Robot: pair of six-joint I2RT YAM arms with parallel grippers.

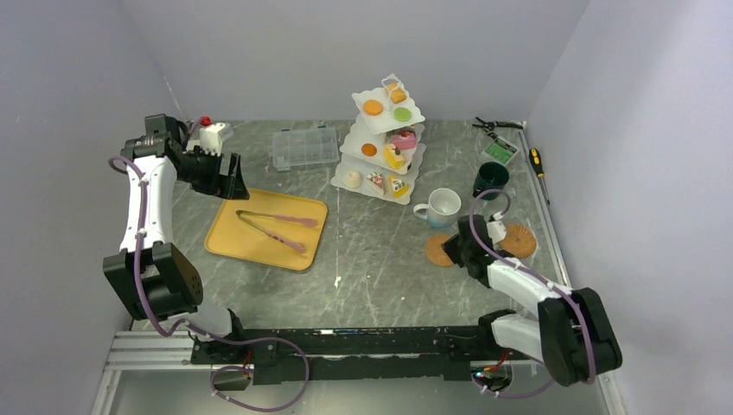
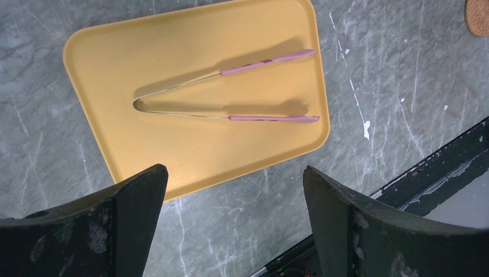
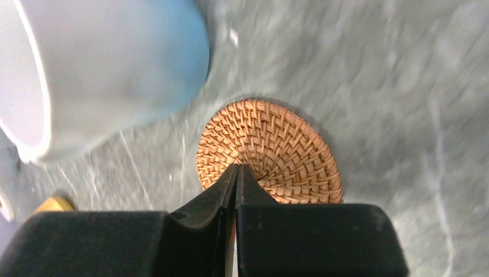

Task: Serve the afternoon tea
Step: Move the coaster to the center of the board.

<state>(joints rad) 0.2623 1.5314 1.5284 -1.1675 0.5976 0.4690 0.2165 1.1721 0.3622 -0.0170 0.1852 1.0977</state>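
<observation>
At the table's (image 1: 380, 277) right side, the right gripper (image 3: 236, 173) is moving with its jaws pressed tight together and its tips resting on the near part of a coaster (image 3: 277, 144). Whether it is pinching the weave or only pressing down, I cannot tell. The coaster is lying flat just beside the white mug (image 3: 115, 57), which is standing off it. A second coaster (image 1: 520, 240) is lying bare to the right, near the green mug (image 1: 491, 177). The stand (image 1: 417, 115) is sitting farther back, already carrying pastries (image 1: 373, 107) on all three tiers.

The left gripper (image 2: 233, 219) is hanging wide open and empty above the yellow tray (image 2: 190, 156), where the tongs (image 2: 265, 118) are lying.

Risks, as I am judging them: closed tips are gripping a flat woven disc poorly, so it may be slipping free or spinning if dragged. The mug is so close that a sideways move could be knocking or tipping it. Pressing too hard could be snagging the weave and flipping the coaster.

No brand or writing is showing legibly; a small green card near the back right is too small to read.
</observation>
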